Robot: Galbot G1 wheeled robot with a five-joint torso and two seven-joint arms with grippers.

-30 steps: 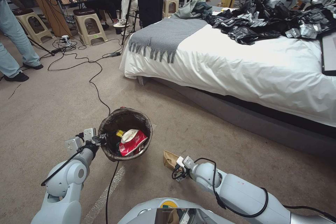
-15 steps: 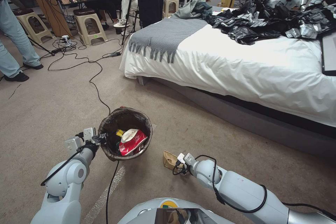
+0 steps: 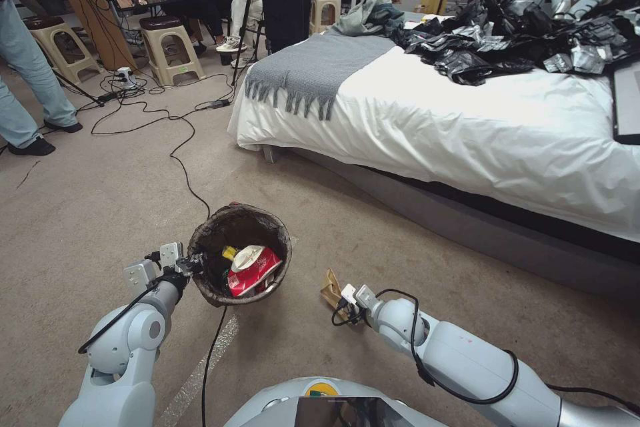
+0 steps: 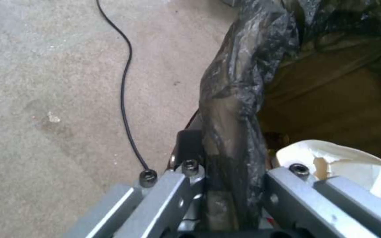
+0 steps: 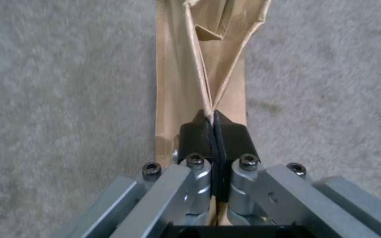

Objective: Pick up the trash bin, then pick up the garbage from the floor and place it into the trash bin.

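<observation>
The trash bin, round with a dark bag folded over its rim, hangs just off the carpet. My left gripper is shut on the rim's left side. Inside lie a red-and-white snack packet, a yellow wrapper and a white wad. To the bin's right my right gripper is shut on a brown paper bag, its black pads pinching the bag's folded edge. The bag stands tilted up from the floor.
A black cable runs across the carpet and passes under the bin. The bed with its white sheet and grey base stands to the right, a heap of black sacks on it. Stools and people are far left.
My right gripper has closed on the brown paper bag, moving slightly right and up. The left arm and the bin have stayed still.
</observation>
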